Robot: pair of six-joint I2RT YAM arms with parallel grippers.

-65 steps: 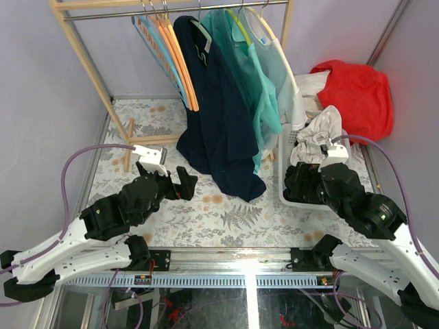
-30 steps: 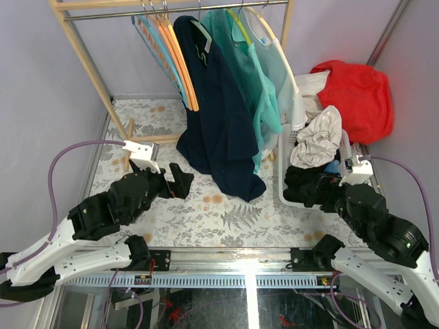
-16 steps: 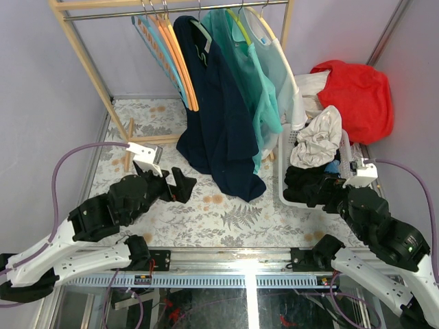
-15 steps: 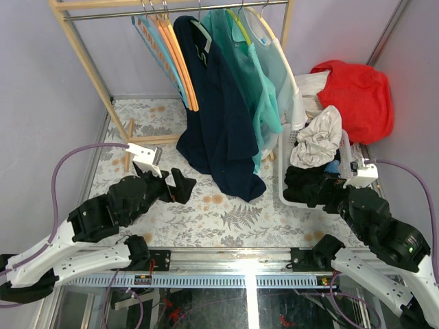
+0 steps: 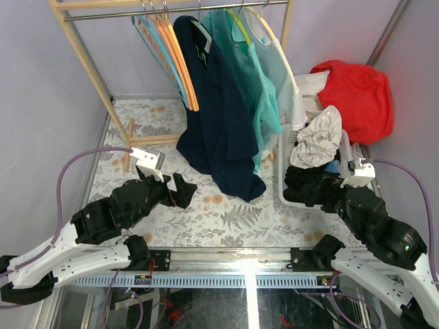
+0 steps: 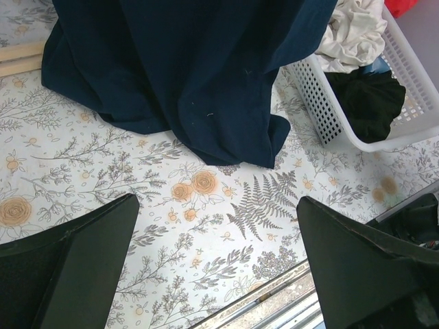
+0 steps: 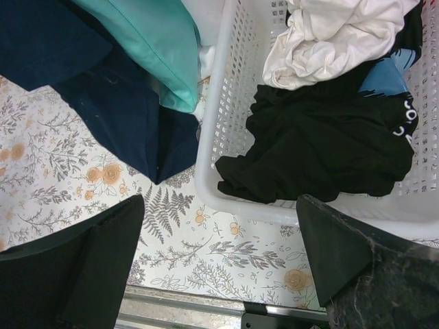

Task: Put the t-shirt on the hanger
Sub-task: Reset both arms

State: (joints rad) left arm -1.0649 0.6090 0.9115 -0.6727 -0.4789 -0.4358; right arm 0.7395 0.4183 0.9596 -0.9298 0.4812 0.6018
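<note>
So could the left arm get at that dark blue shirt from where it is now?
Probably yes. The left gripper is open and faces the t-shirt, whose hem hangs down to the table just ahead, with only bare patterned surface between them.

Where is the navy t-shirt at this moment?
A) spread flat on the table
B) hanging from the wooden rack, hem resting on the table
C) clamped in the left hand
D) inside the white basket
B: the t-shirt hangs from the rack rail and its lower edge pools on the table.
</note>
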